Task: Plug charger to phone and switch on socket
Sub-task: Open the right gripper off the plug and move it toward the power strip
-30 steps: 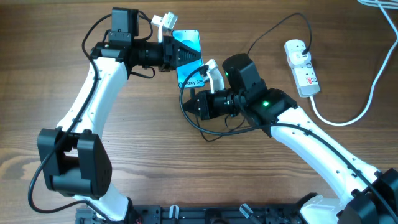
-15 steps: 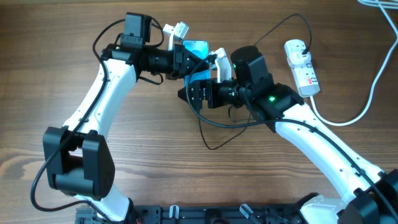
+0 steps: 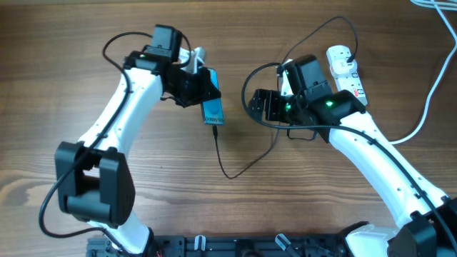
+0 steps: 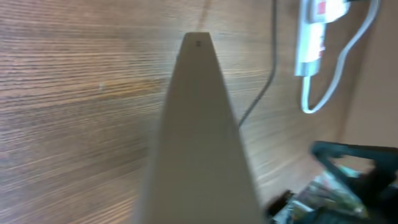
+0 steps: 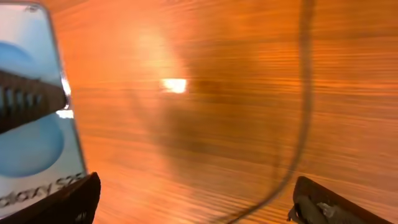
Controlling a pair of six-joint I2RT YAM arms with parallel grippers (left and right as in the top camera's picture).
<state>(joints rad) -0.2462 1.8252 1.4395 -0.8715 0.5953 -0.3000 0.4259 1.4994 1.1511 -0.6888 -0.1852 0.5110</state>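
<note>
Over mid-surface (image 3: 71,57), toward far edge: phone (image 3: 213,111) clamped in left gripper (image 3: 203,93) jaws, lifted, screen tilted toward overhead. Charger (image 3: 230,176) tip at phone's lower end; can't tell if fully seated. From there a slack loop toward near edge, up past right gripper (image 3: 253,107), on to socket (image 3: 348,68) by far-right corner. Right jaws wide apart, gripping nothing, just right of phone, not touching it. White cord (image 3: 421,121) off socket toward right edge.

Overhead only: full cable route, both arms.

Right wrist only: screen face-on at frame left, teal and white, with ridged dark left finger (image 5: 28,99) across it. Own fingertips (image 5: 68,199) at bottom corners, blurred cable at right.

Left wrist only: pale blurred wedge filling centre, can't tell what. Socket and white cord top right, dark right gripper bottom right.

Writing: "alaxy S2" along screen's lower end in right wrist view, rest cut off. Red marks on socket, text too small to read.
</note>
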